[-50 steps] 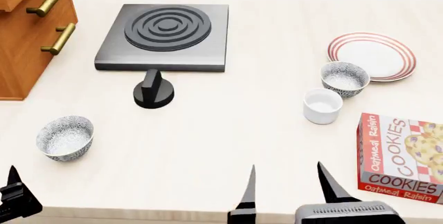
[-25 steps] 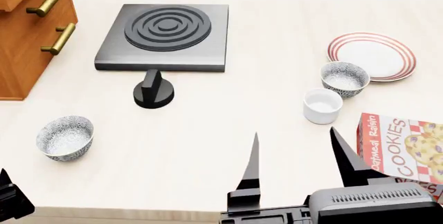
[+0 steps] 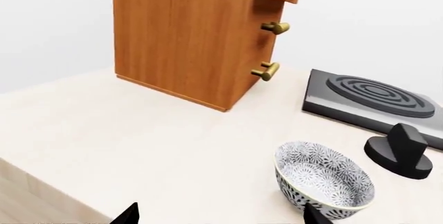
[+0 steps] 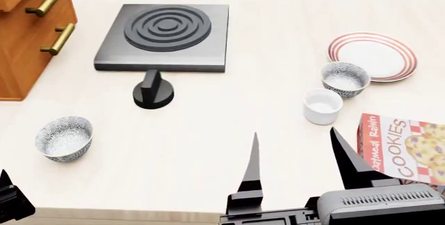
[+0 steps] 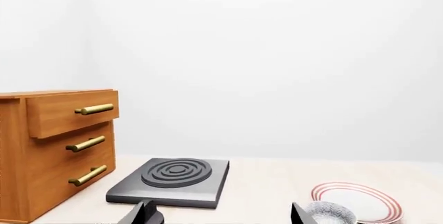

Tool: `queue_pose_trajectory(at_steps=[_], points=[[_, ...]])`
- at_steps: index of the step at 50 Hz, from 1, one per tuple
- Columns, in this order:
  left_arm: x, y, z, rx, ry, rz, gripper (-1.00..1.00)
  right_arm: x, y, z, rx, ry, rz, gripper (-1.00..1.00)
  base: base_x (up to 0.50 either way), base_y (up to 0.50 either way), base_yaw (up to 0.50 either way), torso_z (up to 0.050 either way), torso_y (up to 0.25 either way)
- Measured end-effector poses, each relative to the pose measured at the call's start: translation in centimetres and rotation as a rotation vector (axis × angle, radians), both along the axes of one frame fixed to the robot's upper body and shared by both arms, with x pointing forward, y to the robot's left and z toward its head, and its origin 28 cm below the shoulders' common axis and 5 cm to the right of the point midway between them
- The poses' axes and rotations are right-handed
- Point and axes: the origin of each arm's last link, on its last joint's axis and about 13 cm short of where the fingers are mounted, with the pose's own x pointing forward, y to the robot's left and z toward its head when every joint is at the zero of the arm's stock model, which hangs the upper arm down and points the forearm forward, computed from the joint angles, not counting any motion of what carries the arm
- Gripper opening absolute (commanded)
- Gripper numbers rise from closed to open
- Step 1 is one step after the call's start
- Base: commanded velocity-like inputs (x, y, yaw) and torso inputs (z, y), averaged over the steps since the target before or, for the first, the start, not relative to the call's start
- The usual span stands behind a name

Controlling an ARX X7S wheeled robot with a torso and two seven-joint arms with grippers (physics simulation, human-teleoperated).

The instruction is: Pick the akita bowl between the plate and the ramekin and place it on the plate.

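Observation:
The akita bowl point(image 4: 345, 79), grey-speckled, sits between the red-ringed plate point(image 4: 372, 56) and the white ramekin point(image 4: 322, 106), touching the plate's near rim. My right gripper point(image 4: 293, 132) stands open near the table's front edge, short of the ramekin, with nothing between its fingers. In the right wrist view the bowl point(image 5: 331, 212) and plate point(image 5: 356, 200) lie ahead, beyond the open right gripper point(image 5: 221, 213). My left gripper point(image 3: 220, 214) is open too, with a twin speckled bowl point(image 3: 324, 178) just beyond one fingertip. Only a corner of the left gripper point(image 4: 10, 199) shows in the head view.
A cookies box point(image 4: 403, 149) lies right of my right gripper, close to the ramekin. A black stove point(image 4: 165, 35) with a knob point(image 4: 153, 90) sits at the back middle. A wooden drawer cabinet point(image 4: 31, 27) stands at the far left. The twin bowl point(image 4: 64, 138) rests front left.
My right gripper has come up and forward into the head view, its fingers now reaching toward the ramekin. The left gripper has barely moved at the corner. Nothing on the table moved.

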Motion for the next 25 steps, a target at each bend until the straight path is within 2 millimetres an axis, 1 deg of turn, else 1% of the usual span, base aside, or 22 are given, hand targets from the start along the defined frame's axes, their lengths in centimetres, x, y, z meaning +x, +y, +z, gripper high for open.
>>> queue_pose_trajectory(at_steps=[25], points=[[-0.01, -0.07, 0.00, 0.001, 0.001, -0.001, 1.00, 0.04, -0.07, -0.01, 0.007, 0.011, -0.002, 1.00, 0.00, -0.09, 0.00, 0.000, 0.000]])
